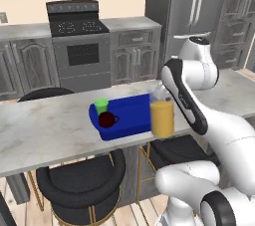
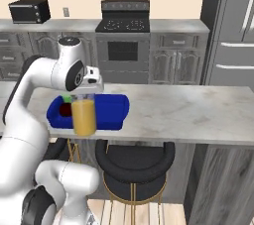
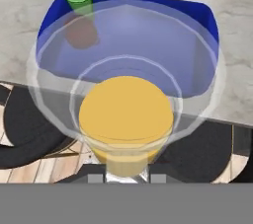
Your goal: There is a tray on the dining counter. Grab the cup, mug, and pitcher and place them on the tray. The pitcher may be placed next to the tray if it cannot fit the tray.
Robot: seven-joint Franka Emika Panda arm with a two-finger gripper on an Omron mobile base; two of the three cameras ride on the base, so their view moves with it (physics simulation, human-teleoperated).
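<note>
I have the pitcher [image 1: 162,118] upright in the air at the near edge of the desk [image 1: 45,130], its glass body showing orange liquid; in the left base view it hangs in front of the near right corner of the tray [image 1: 130,115], in the right base view it covers the tray's near left part. Looking down through its clear mouth in the hand view, I see the blue tray beyond it on the marble. The pincer [image 2: 85,93] sits at the pitcher's top rim and is narrowed onto it, carrying it clear of the desk. The cup [image 1: 101,104] stands in the far left corner of the tray, and the mug [image 1: 107,119] is just beside it on the near side, handle turned right. The tray's right half is bare. Black stools [image 1: 79,177] stand under the near edge of the desk, directly below the pitcher. Far behind, a stove [image 1: 79,41] sits between grey cabinets, with a fridge [image 1: 199,16] to its right and a toaster oven [image 2: 30,11] on the back worktop to its left.
</note>
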